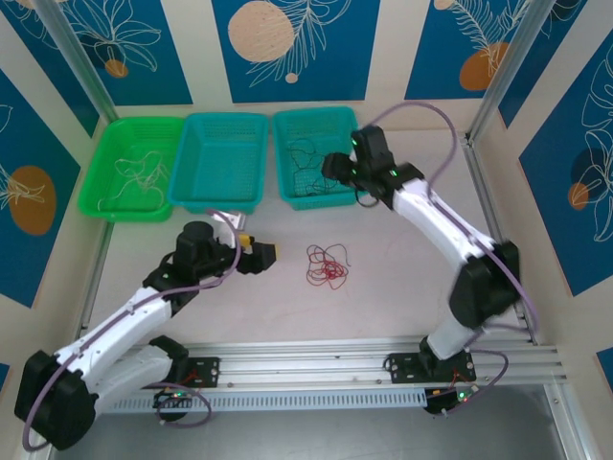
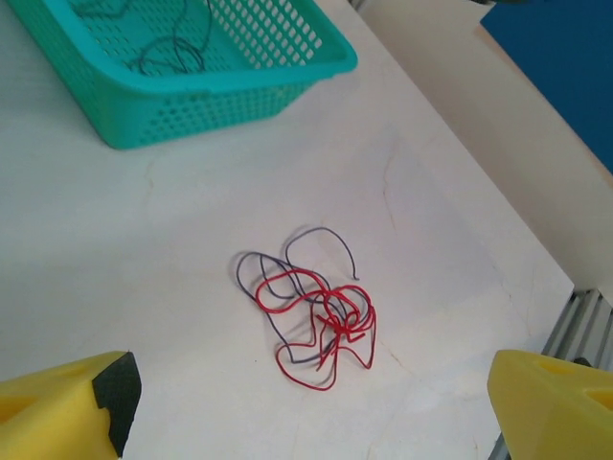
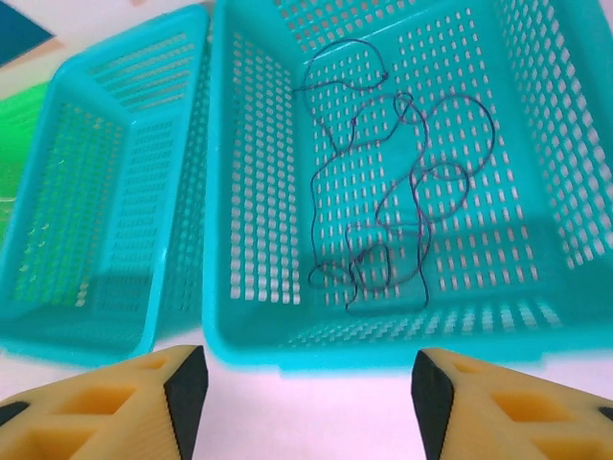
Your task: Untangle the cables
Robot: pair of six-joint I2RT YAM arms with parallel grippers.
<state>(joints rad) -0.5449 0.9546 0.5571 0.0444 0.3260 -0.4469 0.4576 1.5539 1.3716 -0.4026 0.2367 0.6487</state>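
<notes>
A red cable (image 2: pixel 337 321) lies tangled with a dark cable (image 2: pixel 244 266) on the white table; from above the knot (image 1: pixel 328 265) sits mid-table. My left gripper (image 1: pixel 265 255) is open just left of it, yellow fingers (image 2: pixel 67 407) wide apart on the near side of the tangle and clear of it. Another black cable (image 3: pixel 402 192) lies loose inside the right teal basket (image 3: pixel 383 347). My right gripper (image 3: pixel 302 383) hovers open at that basket's near wall, nothing between its pads. A whitish cable (image 1: pixel 139 177) lies in the green basket (image 1: pixel 107 206).
Three baskets stand in a row at the back: green, middle teal (image 1: pixel 218 203) with nothing in it, and right teal (image 1: pixel 311 203). An aluminium rail (image 1: pixel 364 359) runs along the near edge. Metal posts and patterned walls close in the sides.
</notes>
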